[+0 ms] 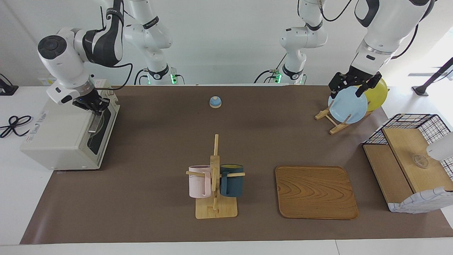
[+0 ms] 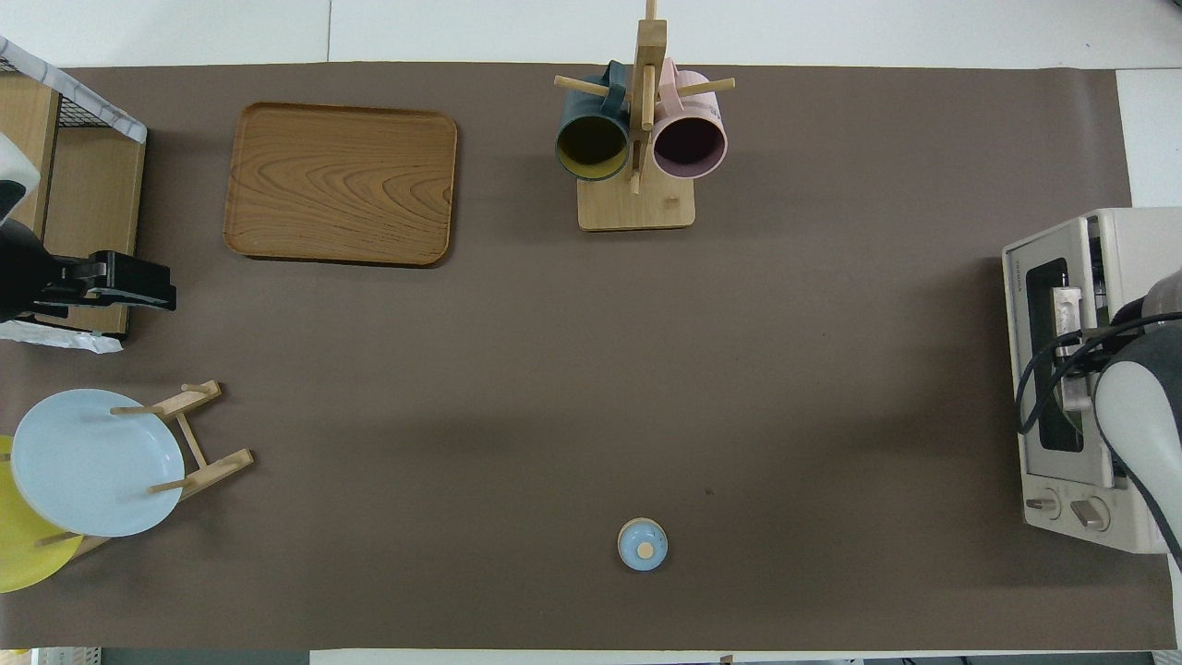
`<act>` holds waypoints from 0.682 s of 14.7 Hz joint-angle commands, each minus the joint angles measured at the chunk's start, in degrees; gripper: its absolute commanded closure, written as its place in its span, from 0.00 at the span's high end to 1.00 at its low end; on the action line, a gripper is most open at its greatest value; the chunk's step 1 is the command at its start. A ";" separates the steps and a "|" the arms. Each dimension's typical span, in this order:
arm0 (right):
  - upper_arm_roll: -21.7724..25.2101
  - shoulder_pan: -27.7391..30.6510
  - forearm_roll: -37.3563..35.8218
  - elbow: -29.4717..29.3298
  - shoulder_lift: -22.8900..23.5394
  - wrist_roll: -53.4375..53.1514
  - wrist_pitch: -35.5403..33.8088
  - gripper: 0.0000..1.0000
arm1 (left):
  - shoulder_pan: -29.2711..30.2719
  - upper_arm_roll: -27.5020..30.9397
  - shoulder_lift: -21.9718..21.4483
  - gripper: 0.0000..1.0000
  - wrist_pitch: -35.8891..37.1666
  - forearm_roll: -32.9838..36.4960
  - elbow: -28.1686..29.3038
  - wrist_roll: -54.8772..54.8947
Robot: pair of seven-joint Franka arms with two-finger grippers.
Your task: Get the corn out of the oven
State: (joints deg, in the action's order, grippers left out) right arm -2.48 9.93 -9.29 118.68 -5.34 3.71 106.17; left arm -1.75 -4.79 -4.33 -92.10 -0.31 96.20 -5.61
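- Right gripper [image 1: 96, 110] sits at the top edge of the oven [image 1: 60, 136] door, fingers closed on the metal bar handle [image 1: 93, 123] — door looks barely cracked, a thin gap showing at its top in the overhead view.
- oven stands at the right arm's end of the tabletop, half off the brown mat [image 1: 159, 141], glass door facing the table's middle.
- corn: not visible — the door window is dark and I cannot tell what is inside.
- Left gripper [image 1: 348, 88] hangs near the blue plate [image 1: 347, 105] at the left arm's end, fingers spread wide, nothing held; this arm waits.
- blue plate and yellow plate [image 1: 377, 94] stand on edge in a wooden plate rack [image 1: 331, 120] near the corner on the robots' side.
- wire basket [image 1: 410, 161] with wooden shelves sits at the left arm's end edge, farther from the robots than the plates.
- wooden tray [image 1: 315, 191] lies flat beside the basket, toward the table's middle.
- mug tree [image 1: 214, 177] is mid-table near the edge away from the robots, with a pink mug [image 1: 199, 180] and a dark blue mug [image 1: 231, 180] hanging on it.
- small blue bell [image 1: 215, 102] sits near the robots' edge, mid-table.
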 commanded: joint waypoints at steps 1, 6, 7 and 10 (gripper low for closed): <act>-0.33 -0.52 -0.38 6.03 0.59 -2.83 6.58 0.00 | 0.78 -0.48 -1.04 1.00 0.52 0.14 0.39 0.07; -0.33 -5.87 0.06 6.39 4.10 -9.06 9.66 0.00 | 0.78 -0.48 -1.04 1.00 0.43 0.14 0.48 0.07; -0.33 -6.58 0.06 6.74 4.54 -10.29 10.89 0.00 | 0.78 -0.48 -1.04 1.00 0.43 0.14 0.39 0.07; -0.33 -6.77 0.06 9.10 5.95 -10.66 15.19 0.00 | 0.78 -0.48 -1.04 1.00 0.35 0.14 0.48 -0.02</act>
State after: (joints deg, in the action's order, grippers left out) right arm -3.47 1.41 -7.64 125.84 -0.93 -7.06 116.52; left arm -1.75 -4.79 -4.33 -92.11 -0.31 96.20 -5.61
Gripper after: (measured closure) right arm 0.991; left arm 0.000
